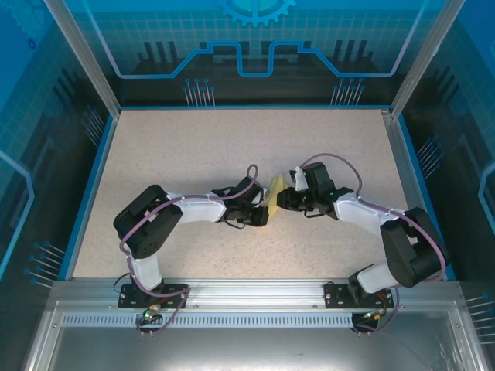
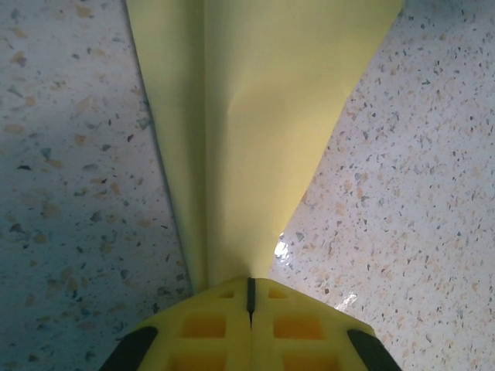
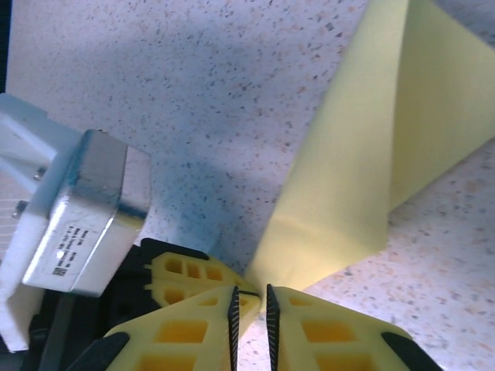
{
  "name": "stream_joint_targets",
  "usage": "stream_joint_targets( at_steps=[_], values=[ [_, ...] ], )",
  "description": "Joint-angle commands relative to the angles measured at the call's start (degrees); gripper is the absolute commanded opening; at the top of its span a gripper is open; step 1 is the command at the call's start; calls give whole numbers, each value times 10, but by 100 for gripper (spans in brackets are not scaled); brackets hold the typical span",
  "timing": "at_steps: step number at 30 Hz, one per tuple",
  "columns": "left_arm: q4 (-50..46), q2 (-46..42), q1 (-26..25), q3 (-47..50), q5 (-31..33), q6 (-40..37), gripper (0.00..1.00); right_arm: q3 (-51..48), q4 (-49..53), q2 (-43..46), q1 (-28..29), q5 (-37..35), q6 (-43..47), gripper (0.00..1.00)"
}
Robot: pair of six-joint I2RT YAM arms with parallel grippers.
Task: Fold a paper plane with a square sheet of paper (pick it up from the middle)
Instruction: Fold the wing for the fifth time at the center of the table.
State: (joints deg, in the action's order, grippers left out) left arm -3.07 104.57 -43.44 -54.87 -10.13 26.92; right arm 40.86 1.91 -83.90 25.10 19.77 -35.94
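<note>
The yellow sheet of paper [image 1: 273, 192] stands folded on edge at the table's middle, between the two grippers. In the left wrist view the sheet of paper [image 2: 255, 116] fans out from a narrow tip, with a long crease and layered flaps. Whether it forms the paper plane I cannot tell. My left gripper [image 2: 250, 290] is shut on that tip. My right gripper [image 3: 250, 297] faces it from the right, jaws a narrow gap apart just below the tip of the sheet of paper [image 3: 363, 154], with bare table showing in the gap. The left gripper's fingers [image 3: 189, 270] lie right beside it.
The speckled table [image 1: 193, 147] has a blue rim and clear walls around it. Both arms reach in from the near edge and meet at the middle. The left arm's wrist camera housing [image 3: 77, 216] sits close to the right gripper.
</note>
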Motion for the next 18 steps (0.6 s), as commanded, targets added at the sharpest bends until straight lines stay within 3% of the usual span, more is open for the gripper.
stream_joint_targets(
  at_steps=[1,18],
  values=[
    [4,8,6,15,-13,6,2,12,-38,-33,8,23,-18,16],
    [35,-6,33,42,-54,14,1,49,-127,-161,20,52,-44,14]
  ],
)
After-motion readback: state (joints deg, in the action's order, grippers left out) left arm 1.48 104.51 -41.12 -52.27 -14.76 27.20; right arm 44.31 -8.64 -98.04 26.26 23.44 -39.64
